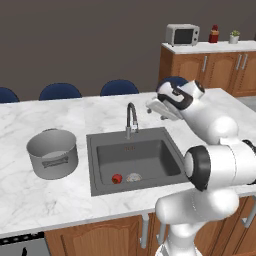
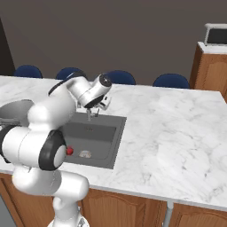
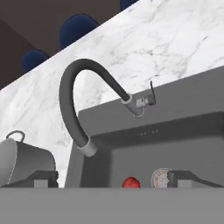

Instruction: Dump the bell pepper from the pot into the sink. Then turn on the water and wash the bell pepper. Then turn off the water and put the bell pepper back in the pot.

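1. The sink [image 1: 100, 165] holds one bell pepper [image 1: 116, 178], lying on the basin floor at 9 o'clock of the pale drain [image 1: 133, 177], just beside it.
2. One pot [image 1: 52, 153] stands upright on the counter [image 1: 45, 205] at 9 o'clock of the sink, nothing seen inside.
3. One faucet [image 1: 131, 119] rises at the sink's 12 o'clock edge.
4. The gripper [image 1: 156, 106] hovers near the faucet at its 3 o'clock, fingers apart, holding nothing.
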Available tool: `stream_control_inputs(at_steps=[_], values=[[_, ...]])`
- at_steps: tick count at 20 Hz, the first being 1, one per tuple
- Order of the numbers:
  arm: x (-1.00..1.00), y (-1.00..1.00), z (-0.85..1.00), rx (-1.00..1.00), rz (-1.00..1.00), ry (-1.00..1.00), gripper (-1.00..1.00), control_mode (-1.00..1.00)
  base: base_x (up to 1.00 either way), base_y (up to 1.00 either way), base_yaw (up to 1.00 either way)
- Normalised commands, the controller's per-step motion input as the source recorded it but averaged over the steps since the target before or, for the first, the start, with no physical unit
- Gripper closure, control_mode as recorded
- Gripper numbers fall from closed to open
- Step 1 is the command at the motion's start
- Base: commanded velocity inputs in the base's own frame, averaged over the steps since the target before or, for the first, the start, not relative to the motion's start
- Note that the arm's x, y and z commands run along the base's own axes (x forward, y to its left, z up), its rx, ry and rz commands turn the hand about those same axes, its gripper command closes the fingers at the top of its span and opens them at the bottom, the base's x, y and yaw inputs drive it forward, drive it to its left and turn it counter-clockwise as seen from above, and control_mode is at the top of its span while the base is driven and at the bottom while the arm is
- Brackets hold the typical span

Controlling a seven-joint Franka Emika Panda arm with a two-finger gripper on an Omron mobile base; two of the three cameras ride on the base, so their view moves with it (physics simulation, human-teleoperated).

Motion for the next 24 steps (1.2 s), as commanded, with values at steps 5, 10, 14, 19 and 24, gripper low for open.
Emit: stream_control_inputs(at_steps=[5,10,14,19,24], values=[[-0.73,0.0,0.14,-0.06,0.13,0.11,-1.0,-1.0,0.0,0.0,0.0],[-0.74,0.0,0.08,-0.06,0.18,0.01,-1.0,-1.0,0.0,0.0,0.0],[-0.74,0.0,0.06,-0.03,0.17,-0.07,-1.0,-1.0,0.0,0.0,0.0],[-0.4,0.08,0.01,-0.05,0.11,-0.09,-1.0,-1.0,0.0,0.0,0.0],[-0.12,0.34,0.0,-0.1,0.02,-0.06,-1.0,-1.0,0.0,0.0,0.0]])
